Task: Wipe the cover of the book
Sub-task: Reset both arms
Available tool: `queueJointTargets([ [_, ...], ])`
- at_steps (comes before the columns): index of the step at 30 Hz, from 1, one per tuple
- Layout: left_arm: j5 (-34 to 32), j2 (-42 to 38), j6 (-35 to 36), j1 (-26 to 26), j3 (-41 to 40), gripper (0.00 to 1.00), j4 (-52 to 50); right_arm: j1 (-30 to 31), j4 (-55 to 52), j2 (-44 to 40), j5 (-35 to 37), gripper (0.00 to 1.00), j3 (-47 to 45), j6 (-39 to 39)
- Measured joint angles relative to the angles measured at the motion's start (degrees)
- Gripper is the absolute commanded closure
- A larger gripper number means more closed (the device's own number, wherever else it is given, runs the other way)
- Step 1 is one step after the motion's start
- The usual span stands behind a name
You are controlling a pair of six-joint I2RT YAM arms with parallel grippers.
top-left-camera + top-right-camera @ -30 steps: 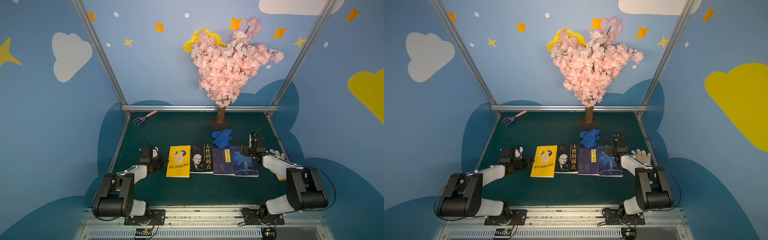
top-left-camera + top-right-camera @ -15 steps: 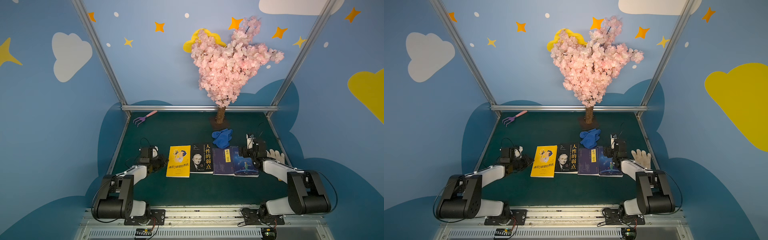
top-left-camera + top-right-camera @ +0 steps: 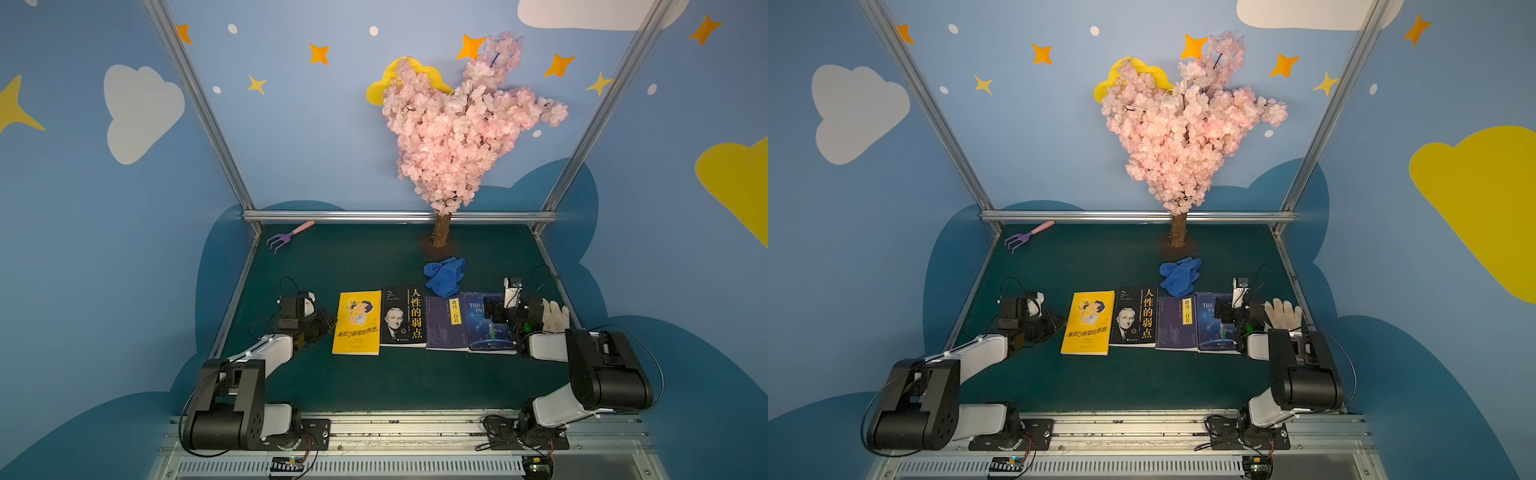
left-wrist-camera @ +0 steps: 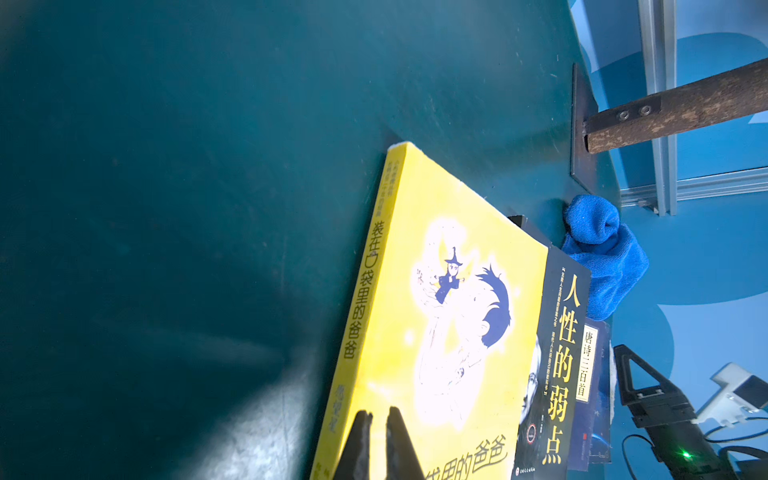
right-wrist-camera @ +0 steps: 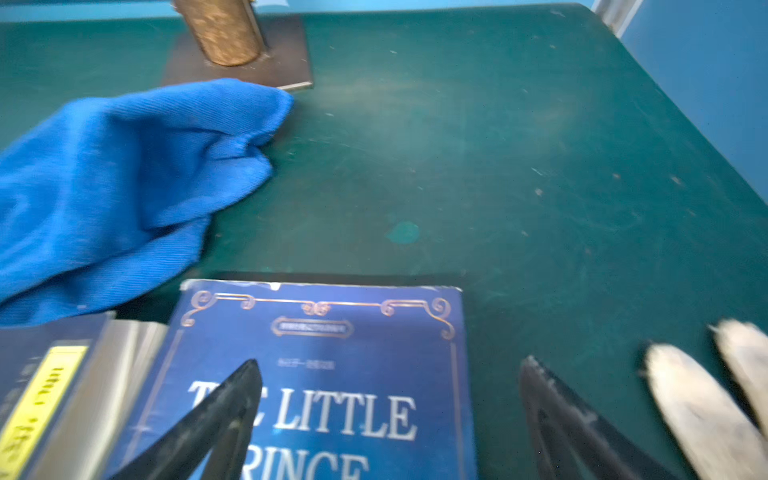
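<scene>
right hand (image 5: 390,363) released wide over blue book (image 5: 316,332), slid toward the front edge since earlier | left hand (image 4: 378,413) near-clenched, seemingly empty, at yellow book (image 4: 436,291) | cloth (image 3: 444,274) loose on tabletop (image 3: 374,386)

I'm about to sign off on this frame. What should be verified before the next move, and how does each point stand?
1. Cloth held: not ok. The blue cloth lies on the table, in neither end effector.
2. Right end effector ready to grasp: ok, jaws wide, over the Little Prince book.
3. Left end effector empty: ok, nearly shut at the yellow book edge.
4. Little Prince book's cover free of clutter: ok.
5. Right end effector touching that cover: cannot tell.
</scene>
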Motion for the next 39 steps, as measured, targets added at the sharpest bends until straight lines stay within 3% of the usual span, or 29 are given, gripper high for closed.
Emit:
queueJointTargets([
  [4,-3.1,-3.0,0.9,-2.2,0.0,0.82,-1.5,0.3,-1.6,-1.4,-0.9,0.05,1.9,0.1],
  [9,-11.1,-10.6,2.9,-5.8,1.7,0.75,-7.1,0.5,-2.8,-2.2,-0.9,0.05,2.9,0.0],
  [15,-21.8,-18.1,5.1,-6.3,6.3,0.62,-10.1,0.6,-3.6,-2.2,-0.9,0.05,2.9,-0.1],
  [19,-29.0,-19.5,6.7,-6.3,6.8,0.46,-9.9,0.6,-3.7,-2.2,-0.9,0.05,2.9,-0.1],
  [21,-32.1,-19.2,7.6,-6.3,6.7,0.26,-9.6,0.6,-3.8,-2.2,-0.9,0.05,2.9,-0.1],
  [22,-33.4,-19.0,8.1,-6.3,6.5,0.04,-9.4,0.6,-3.8,-2.2,-0.9,0.05,2.9,-0.1],
  [23,-34.7,-18.7,8.6,-6.3,6.4,0.00,-9.1,0.6,-3.8,-2.2,-0.9,0.05,2.9,-0.1],
  [28,-36.9,-18.6,14.9,-6.3,2.5,0.00,-3.6,0.6,-4.0,-2.2,-0.9,0.05,2.9,-0.1],
  [34,-39.4,-21.9,27.0,-6.4,-11.5,0.00,14.0,0.6,-4.1,-2.2,-0.9,0.05,2.9,-0.1],
  [39,-39.8,-17.1,33.5,-6.1,-16.5,0.00,24.4,0.6,-4.1,-2.2,-0.9,0.05,2.9,-0.1],
])
